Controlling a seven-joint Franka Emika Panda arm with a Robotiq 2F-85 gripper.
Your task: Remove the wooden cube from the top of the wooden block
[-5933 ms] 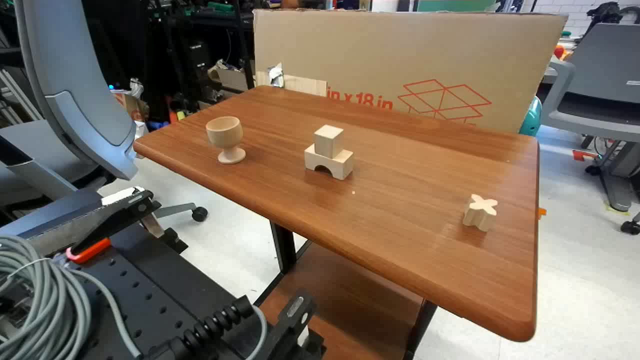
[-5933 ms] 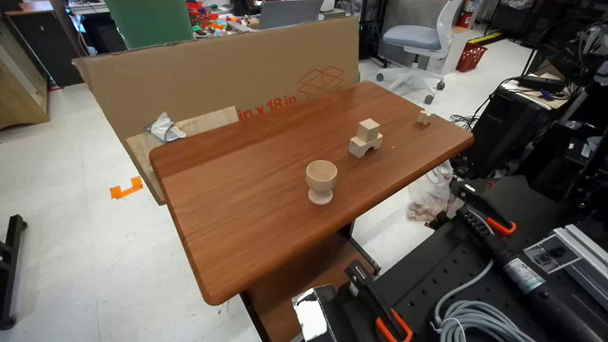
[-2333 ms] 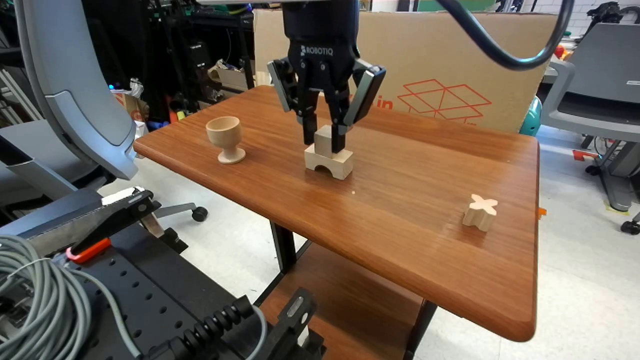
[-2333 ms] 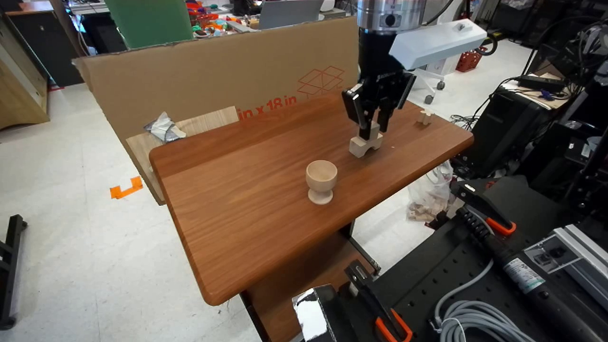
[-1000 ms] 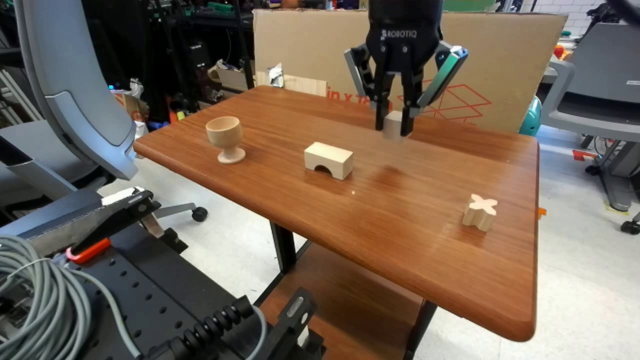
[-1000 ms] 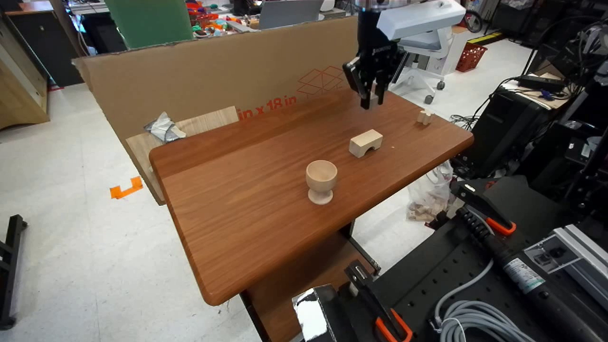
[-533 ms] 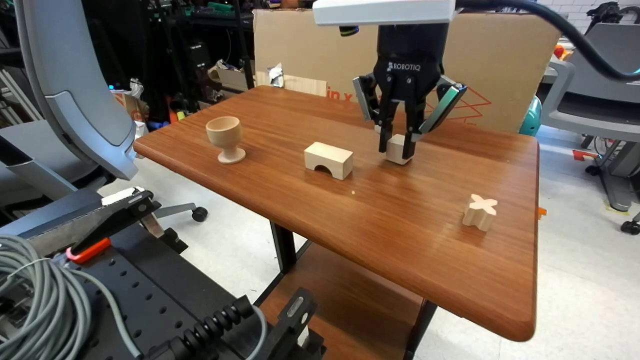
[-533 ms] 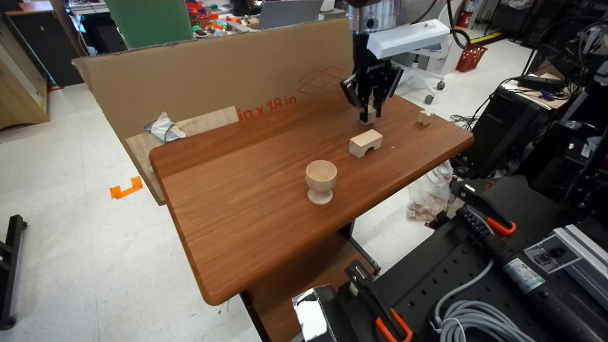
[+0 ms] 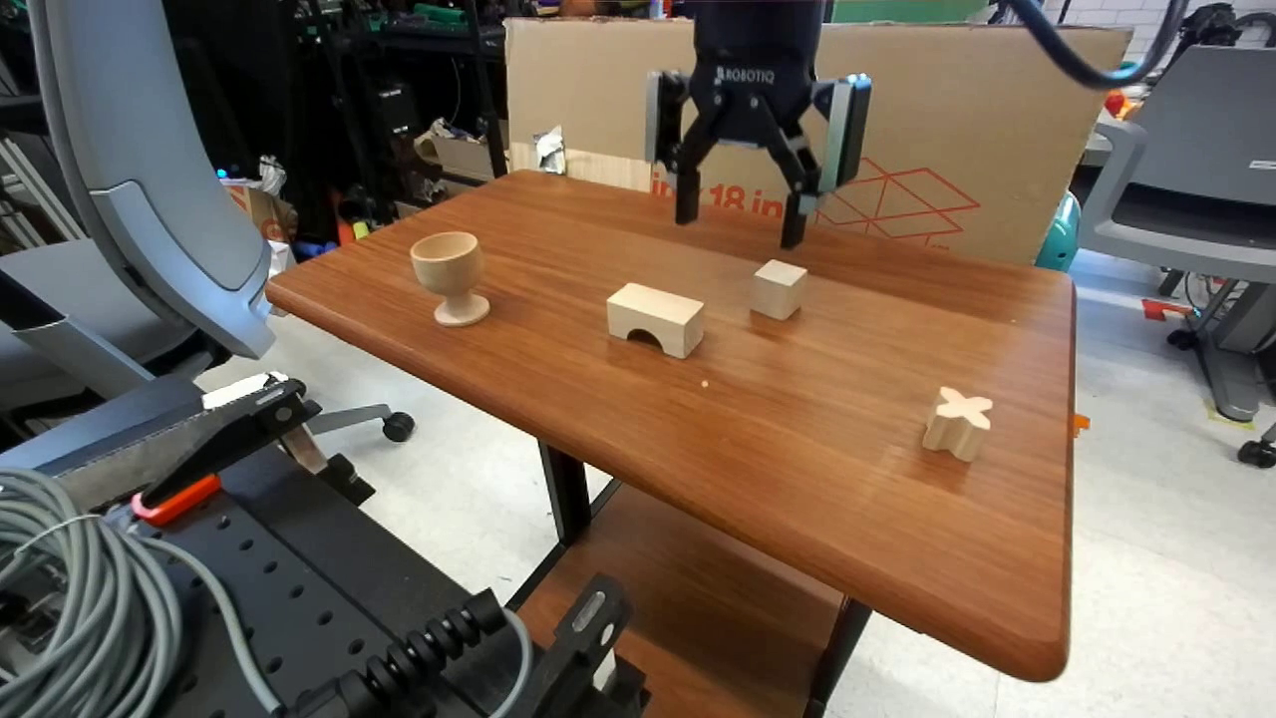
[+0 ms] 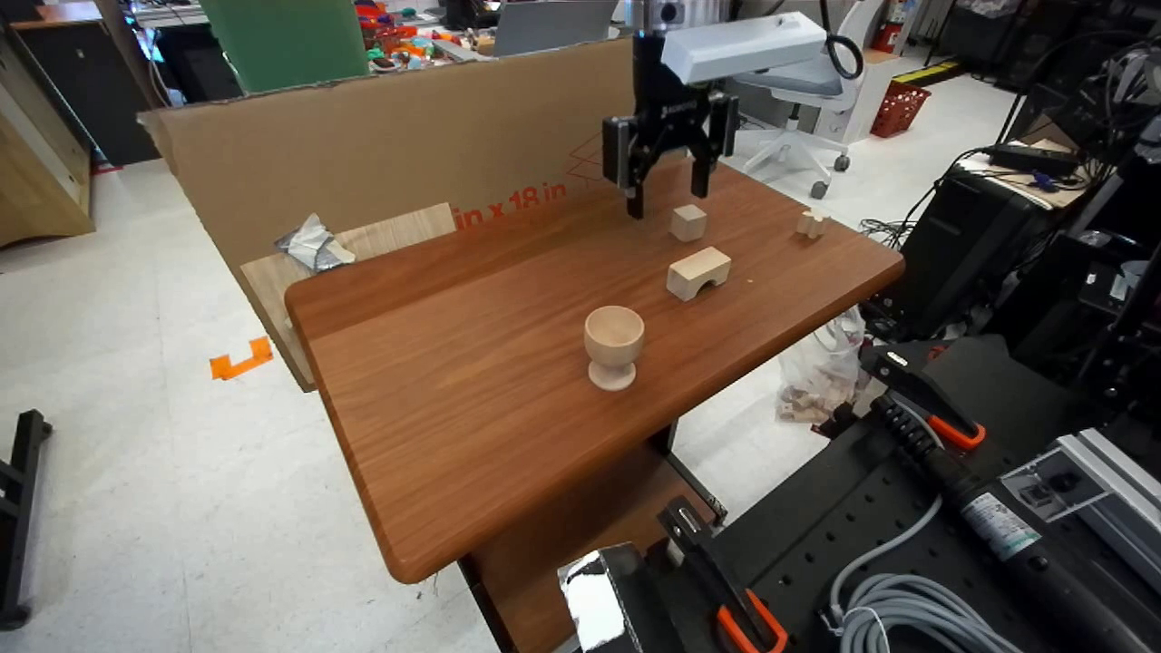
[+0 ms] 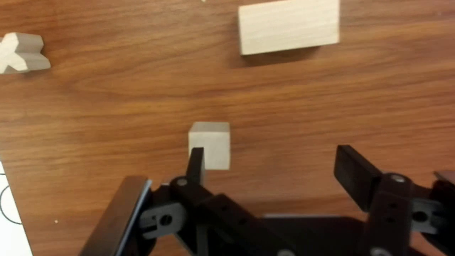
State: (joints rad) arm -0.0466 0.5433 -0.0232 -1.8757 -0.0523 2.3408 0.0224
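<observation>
The small pale wooden cube (image 9: pixel 778 291) sits on the brown tabletop, apart from the wooden block (image 9: pixel 655 317). The cube also shows in an exterior view (image 10: pixel 688 223) and in the wrist view (image 11: pixel 217 151). The block, with its arch at the bottom, shows in an exterior view (image 10: pixel 697 274) and at the top of the wrist view (image 11: pixel 289 27); nothing rests on it. My gripper (image 9: pixel 740 219) is open and empty, raised above the table behind the cube. In the wrist view its jaws (image 11: pixel 270 154) are wide apart, and one finger covers a corner of the cube.
A wooden cup (image 9: pixel 448 274) stands left of the block in an exterior view. A pale cross-shaped piece (image 9: pixel 957 426) stands toward the table's right end there. A large cardboard sheet (image 9: pixel 817 110) stands along the table's far edge (image 9: pixel 897 244).
The cube was lifted off the block, carried to the tabletop beside it and let go. The gripper then opened, rose and shifted sideways. The block, cup and cross piece have not moved.
</observation>
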